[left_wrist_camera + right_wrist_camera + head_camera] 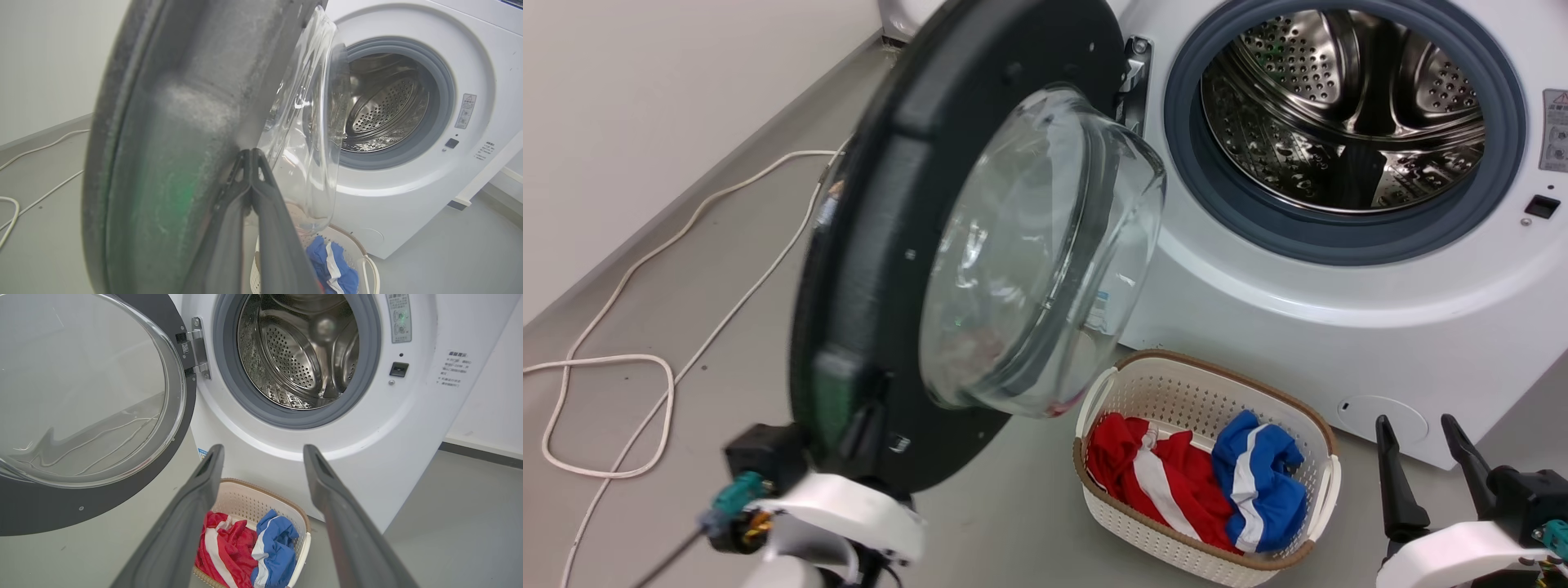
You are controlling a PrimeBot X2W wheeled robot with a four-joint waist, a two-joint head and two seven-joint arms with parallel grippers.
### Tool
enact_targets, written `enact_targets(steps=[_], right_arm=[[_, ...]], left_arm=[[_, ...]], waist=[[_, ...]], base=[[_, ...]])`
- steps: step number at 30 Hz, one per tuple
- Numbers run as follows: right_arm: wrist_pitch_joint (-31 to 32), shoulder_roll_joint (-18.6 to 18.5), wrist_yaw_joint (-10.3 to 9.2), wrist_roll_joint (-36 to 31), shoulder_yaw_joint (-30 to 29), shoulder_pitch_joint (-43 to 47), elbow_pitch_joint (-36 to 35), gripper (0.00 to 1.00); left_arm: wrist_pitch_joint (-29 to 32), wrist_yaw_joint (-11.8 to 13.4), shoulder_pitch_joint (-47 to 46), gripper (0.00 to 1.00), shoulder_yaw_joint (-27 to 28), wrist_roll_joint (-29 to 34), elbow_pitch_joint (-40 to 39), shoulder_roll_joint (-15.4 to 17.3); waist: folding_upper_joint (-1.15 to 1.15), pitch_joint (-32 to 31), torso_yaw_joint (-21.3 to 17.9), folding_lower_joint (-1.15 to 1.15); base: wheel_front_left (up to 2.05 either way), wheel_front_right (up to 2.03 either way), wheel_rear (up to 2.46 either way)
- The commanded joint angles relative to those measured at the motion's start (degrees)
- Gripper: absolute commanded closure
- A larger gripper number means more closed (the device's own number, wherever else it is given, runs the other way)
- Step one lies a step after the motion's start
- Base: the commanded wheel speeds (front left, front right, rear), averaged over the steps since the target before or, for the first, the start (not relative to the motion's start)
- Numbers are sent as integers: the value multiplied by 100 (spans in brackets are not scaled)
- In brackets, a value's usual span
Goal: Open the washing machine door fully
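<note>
The washing machine [1339, 318] is white, and its steel drum [1347, 106] is exposed. The washing machine door [882, 245], a black disc with a clear glass bowl [1029, 253], stands swung out to the left on its hinge [198, 347]. My left gripper [250, 154] is shut, its tips pressed against the door's [171, 122] grey inner face beside the glass. In the head view it [866, 425] sits at the door's lower edge. My right gripper [1425, 433] is open and holds nothing, low in front of the machine [367, 428], its fingertips [215, 451] above the basket.
A white laundry basket [1176, 384] with red [1143, 474] and blue [1258, 474] clothes stands on the floor below the door opening. A white cable [645, 359] loops over the grey floor at the left, near the wall [645, 98].
</note>
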Motion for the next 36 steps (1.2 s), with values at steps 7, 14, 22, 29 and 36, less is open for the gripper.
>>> enact_targets(steps=[7,14,22,29,36], right_arm=[[29,10,-2,-80,48,-124,-38,0],[98,10,-2,-165,69,-242,-158,0],[135,-23,-2,-197,67,-348,-192,0],[121,-28,-2,-203,81,-411,-164,0],[71,-18,-2,-182,71,-306,-88,0]], left_arm=[[39,-245,-408,100,614,-419,464,520],[164,-341,-905,100,1027,-654,1195,918],[188,-382,-1364,100,1411,-810,2070,1371],[144,-506,-1740,100,1423,-787,2842,1518],[-52,-495,-1562,100,1315,-678,2965,1462]], waist=[[0,143,-184,0],[0,371,-504,0],[0,549,-782,0],[0,610,-905,0],[0,455,-910,0]], base=[[0,0,0],[0,0,0],[0,0,0],[0,0,0],[0,0,0]])
